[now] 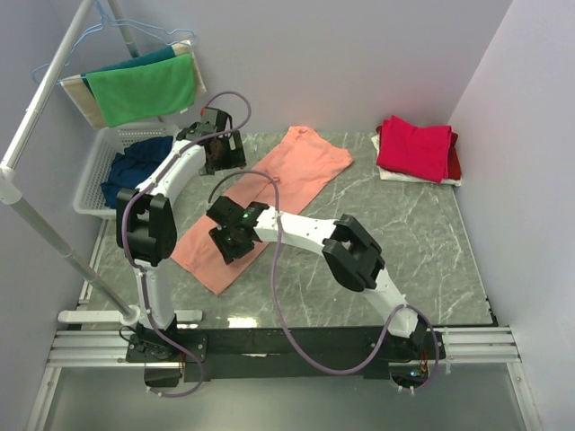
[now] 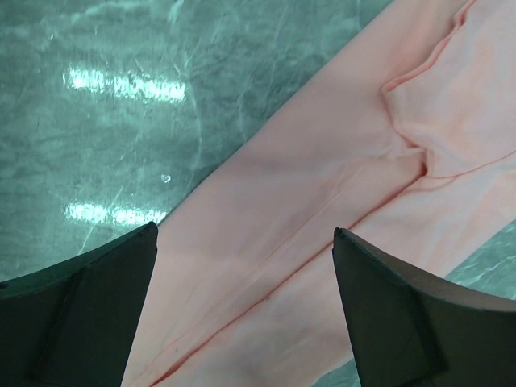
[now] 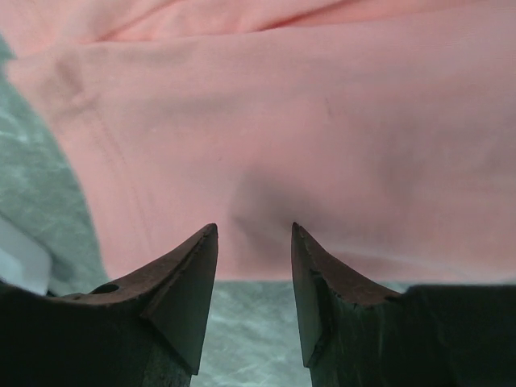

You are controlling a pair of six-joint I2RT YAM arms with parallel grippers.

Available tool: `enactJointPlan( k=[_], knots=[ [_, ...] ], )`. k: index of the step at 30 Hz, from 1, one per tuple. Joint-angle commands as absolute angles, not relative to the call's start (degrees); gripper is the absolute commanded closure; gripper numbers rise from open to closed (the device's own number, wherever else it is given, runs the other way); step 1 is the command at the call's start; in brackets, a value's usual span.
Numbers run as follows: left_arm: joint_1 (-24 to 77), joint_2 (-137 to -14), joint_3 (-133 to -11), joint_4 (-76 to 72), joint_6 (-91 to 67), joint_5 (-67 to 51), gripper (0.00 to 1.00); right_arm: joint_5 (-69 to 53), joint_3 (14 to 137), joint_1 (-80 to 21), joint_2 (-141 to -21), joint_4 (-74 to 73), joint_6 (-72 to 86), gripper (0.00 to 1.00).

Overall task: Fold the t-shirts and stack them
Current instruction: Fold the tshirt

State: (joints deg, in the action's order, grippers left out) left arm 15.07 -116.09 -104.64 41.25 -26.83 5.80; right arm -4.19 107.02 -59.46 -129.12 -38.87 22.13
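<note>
Green-veined marble table (image 1: 395,233) runs under everything, and the salmon-orange t-shirt (image 1: 301,166) lies on it as a long strip, its long axis slanting from near-left to far-right. My left claw (image 2: 245,230) hangs spread wide and empty above the strip's left edge, toward its far half. My right claw (image 3: 254,226) sits over the near half, jaws partly apart with nothing between them and a cloth edge right at the tips. It is the closer claw to the near end, so I judge the next fold starts there. Well right of the strip's far end sits the red stack (image 1: 415,148). My right arm hides the strip's middle from above, and I cannot tell whether my right claw touches cloth.
</note>
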Motion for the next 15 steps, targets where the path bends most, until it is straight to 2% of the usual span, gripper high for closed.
enactJointPlan(
  k=[1, 8, 15],
  knots=[
    [14.24, -111.63, -102.66, 41.92, -28.12, 5.1, 0.06, -7.38, 108.99, -60.38, -133.06, -41.05, 20.13, 0.51],
    [14.15, -110.65, -100.72, 41.84, -28.04, 5.01, 0.06, -7.12, 97.6, -60.82, -132.11, -39.03, 21.79, 0.53],
    [14.15, -113.02, -103.35, 40.96, -28.56, 1.41, 0.06, -5.1, 80.35, -62.58, -119.65, -38.41, 21.71, 0.53]
  ],
)
